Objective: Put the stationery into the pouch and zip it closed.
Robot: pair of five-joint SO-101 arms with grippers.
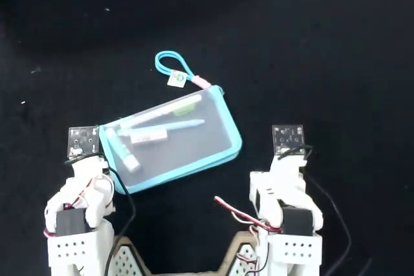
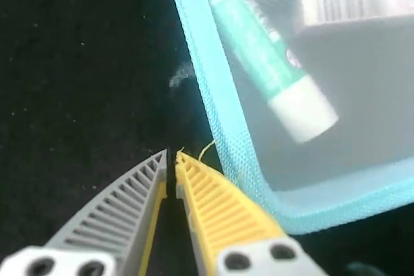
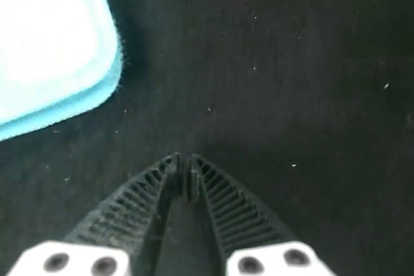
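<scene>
A single see-through pouch (image 1: 220, 137) with a teal border lies tilted in the middle of the black worktop (image 1: 323, 63), between the two arms and nearer the left one. Through its clear face I count four pieces of stationery, all inside. One is a white-and-green glue stick (image 1: 123, 150) angled down towards the pouch's near left corner. One is a small white labelled block (image 1: 149, 136) beside it. One is a pale blue pen (image 1: 178, 125), and above that sits a white marker with a green end (image 1: 158, 114). One teal loop strap (image 1: 169, 63) curls away from the far corner. A small tag (image 1: 176, 79) hangs on it, and a pink zipper pull (image 1: 201, 83) sits where the strap meets the pouch. From here I can't tell whether the zip is fully drawn.

The left arm (image 1: 81, 192) sits at the near left. Its claw (image 2: 171, 156) has its two fingers pressed together on nothing, and its tips hang over bare worktop just beside the pouch's teal edge near the rounded corner. The right arm (image 1: 284, 192) sits at the near right. Its claw (image 3: 184, 159) is likewise drawn together and empty over the black surface, with the pouch's other near corner a little way off.
</scene>
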